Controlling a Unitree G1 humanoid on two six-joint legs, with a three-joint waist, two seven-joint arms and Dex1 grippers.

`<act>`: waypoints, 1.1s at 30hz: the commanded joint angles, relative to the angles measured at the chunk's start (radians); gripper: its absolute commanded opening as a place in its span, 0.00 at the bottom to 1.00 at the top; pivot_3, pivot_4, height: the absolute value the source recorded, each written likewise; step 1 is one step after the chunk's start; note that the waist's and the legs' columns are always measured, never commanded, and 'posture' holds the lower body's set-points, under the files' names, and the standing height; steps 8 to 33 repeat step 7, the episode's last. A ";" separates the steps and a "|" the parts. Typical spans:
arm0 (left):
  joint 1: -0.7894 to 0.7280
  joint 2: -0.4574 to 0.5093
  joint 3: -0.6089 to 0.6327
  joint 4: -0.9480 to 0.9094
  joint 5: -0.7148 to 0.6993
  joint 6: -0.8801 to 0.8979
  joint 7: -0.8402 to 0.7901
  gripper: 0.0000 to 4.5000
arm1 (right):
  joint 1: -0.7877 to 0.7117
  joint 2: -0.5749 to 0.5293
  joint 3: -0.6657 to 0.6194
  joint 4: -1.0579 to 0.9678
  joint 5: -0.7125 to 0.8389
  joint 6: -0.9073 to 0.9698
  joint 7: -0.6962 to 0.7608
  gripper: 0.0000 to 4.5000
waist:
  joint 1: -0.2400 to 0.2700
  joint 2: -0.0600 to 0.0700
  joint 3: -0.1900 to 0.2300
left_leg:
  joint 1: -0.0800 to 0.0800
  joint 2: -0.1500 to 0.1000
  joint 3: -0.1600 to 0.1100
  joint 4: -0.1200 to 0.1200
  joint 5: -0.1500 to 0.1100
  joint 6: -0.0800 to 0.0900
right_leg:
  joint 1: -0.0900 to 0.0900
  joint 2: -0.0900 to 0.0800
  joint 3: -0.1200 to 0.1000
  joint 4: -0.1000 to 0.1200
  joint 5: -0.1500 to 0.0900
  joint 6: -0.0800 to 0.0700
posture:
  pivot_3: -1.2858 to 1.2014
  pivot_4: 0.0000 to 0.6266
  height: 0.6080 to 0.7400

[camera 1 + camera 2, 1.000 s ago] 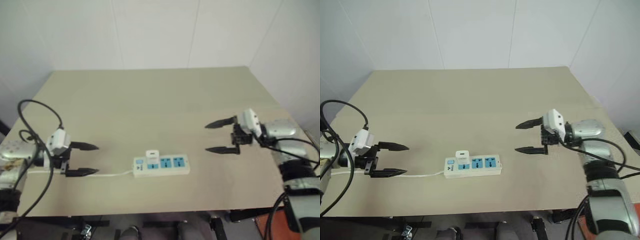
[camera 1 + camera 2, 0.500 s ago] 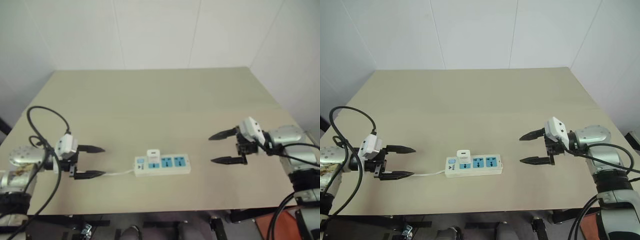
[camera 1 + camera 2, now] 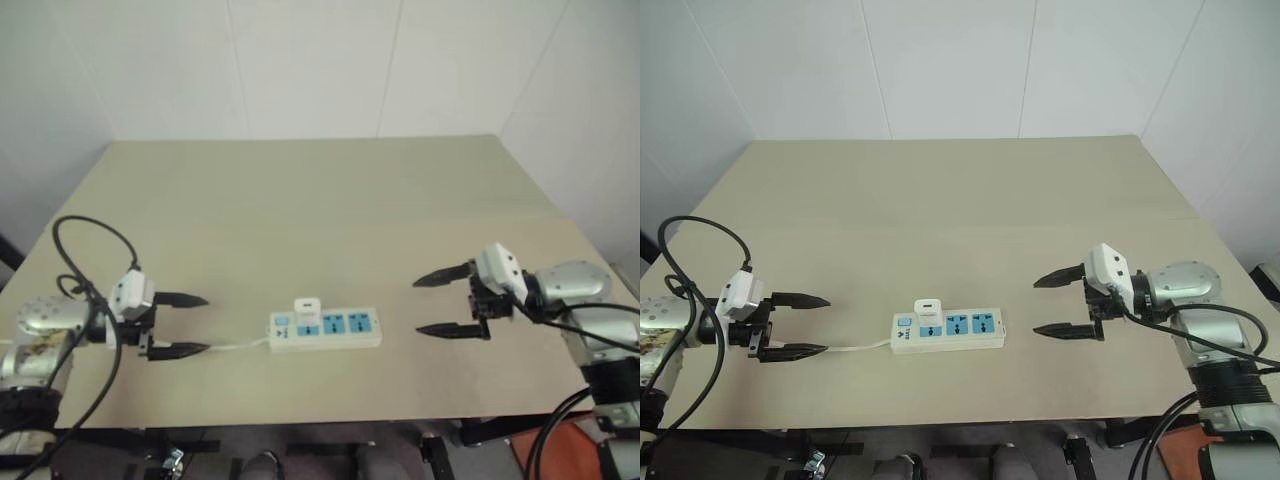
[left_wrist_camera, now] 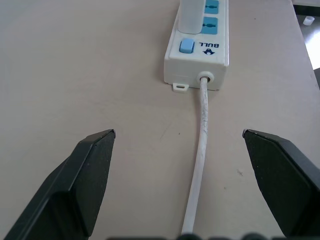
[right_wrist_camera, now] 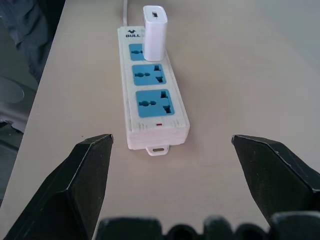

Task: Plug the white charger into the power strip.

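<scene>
White charger (image 5: 154, 31) stands plugged in power strip (image 3: 946, 332), so left gripper (image 3: 808, 325) and right gripper (image 3: 1054, 304), flanking it, gape wide, empty.

One word to read here: "BULL", printed in dark capitals on the power strip (image 4: 200, 47), on the white end face next to the blue switch (image 4: 186, 46), with a small logo mark just beside the lettering. The same "BULL" shows from the other end too, behind the charger (image 5: 154, 32). The charger itself carries no lettering that can be made out.
</scene>
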 commanded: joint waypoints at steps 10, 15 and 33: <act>-0.027 0.033 0.023 0.002 -0.024 0.043 -0.046 1.00 | 0.023 0.014 -0.032 -0.121 0.041 0.041 -0.028 1.00 | -0.001 0.000 0.000 | 0.000 0.000 0.000 0.000 0.000 0.000 | 0.001 0.000 0.000 0.000 0.000 0.000 | 0.52 0.24 1.00; -0.027 0.033 0.023 0.002 -0.024 0.043 -0.046 1.00 | 0.023 0.014 -0.032 -0.121 0.041 0.041 -0.028 1.00 | -0.001 0.000 0.000 | 0.000 0.000 0.000 0.000 0.000 0.000 | 0.001 0.000 0.000 0.000 0.000 0.000 | 0.52 0.24 1.00; -0.027 0.033 0.023 0.002 -0.024 0.043 -0.046 1.00 | 0.023 0.014 -0.032 -0.121 0.041 0.041 -0.028 1.00 | -0.001 0.000 0.000 | 0.000 0.000 0.000 0.000 0.000 0.000 | 0.001 0.000 0.000 0.000 0.000 0.000 | 0.52 0.24 1.00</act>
